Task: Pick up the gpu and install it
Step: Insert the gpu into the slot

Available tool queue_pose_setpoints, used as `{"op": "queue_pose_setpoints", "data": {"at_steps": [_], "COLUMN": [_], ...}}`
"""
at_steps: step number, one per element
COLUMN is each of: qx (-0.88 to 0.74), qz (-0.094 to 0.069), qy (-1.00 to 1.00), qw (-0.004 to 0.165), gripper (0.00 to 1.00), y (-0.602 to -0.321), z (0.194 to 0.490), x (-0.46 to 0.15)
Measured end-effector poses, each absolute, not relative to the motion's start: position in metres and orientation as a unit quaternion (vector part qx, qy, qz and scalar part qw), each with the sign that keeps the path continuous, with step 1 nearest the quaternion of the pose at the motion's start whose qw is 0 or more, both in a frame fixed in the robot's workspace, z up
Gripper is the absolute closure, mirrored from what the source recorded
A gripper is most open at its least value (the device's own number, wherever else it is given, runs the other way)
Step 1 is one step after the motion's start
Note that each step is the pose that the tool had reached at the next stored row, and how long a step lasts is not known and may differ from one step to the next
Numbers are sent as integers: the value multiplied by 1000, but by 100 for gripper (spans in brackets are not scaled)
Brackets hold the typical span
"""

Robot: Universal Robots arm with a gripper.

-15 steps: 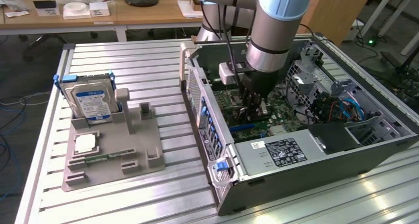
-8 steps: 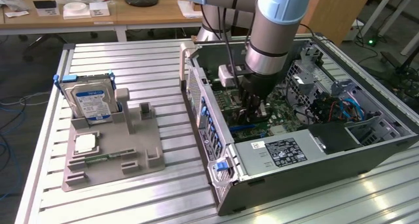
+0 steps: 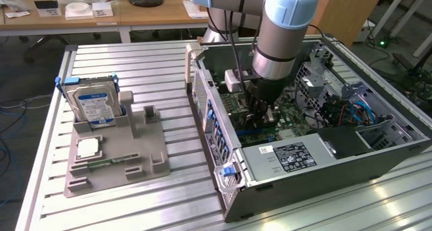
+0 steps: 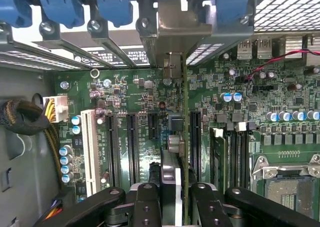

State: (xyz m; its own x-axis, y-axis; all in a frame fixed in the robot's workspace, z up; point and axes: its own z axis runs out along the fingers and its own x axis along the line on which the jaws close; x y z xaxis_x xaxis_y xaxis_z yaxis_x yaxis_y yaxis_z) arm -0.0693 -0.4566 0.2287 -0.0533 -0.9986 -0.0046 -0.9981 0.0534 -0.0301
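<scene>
The arm reaches down into the open computer case (image 3: 317, 140), which lies on its side on the right part of the slatted metal worktop (image 3: 135, 64) in the exterior view. The end effector (image 4: 176, 199) is clamped on the gpu (image 4: 172, 167), which it holds on edge, upright, between its two black fingers (image 4: 146, 207). In the wrist view the card stands directly over the green motherboard (image 4: 150, 97), in line with a gap between the long black expansion slots (image 4: 132, 147), and its metal bracket (image 4: 172, 27) points to the slot openings in the rear wall of the case. I cannot tell whether the card's lower edge touches the board. On the left part of the worktop in the exterior view stands a grey parts holder (image 3: 128, 155); the silver hard drive (image 3: 94, 104) with a blue-white label stands upright at its far end, well apart from the case.
</scene>
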Motion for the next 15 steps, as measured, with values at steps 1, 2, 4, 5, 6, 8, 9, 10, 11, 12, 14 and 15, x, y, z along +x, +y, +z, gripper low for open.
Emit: {"op": "queue_pose_setpoints", "data": {"at_steps": [1,2,4,5,6,8,9,10,11,12,14,15], "qx": [-688,-688,-688,-688,-688,-688,-688,-688,-688,-688,-688,-688], "qz": [-9,-9,-9,-9,-9,-9,-9,-9,-9,-9,-9,-9], "qy": [726,726,726,726,726,726,726,726,726,726,726,726], "qw": [12,12,12,12,12,12,12,12,12,12,12,12], "gripper": [72,72,72,72,72,72,72,72,72,72,72,72], "y": [-457,-457,-457,-457,-457,-456,-456,-456,-456,-456,-456,-456], "z": [228,228,228,228,228,228,228,228,228,228,227,227], "x": [-69,-69,-69,-69,-69,-69,-70,-70,-70,-70,-70,-70]}}
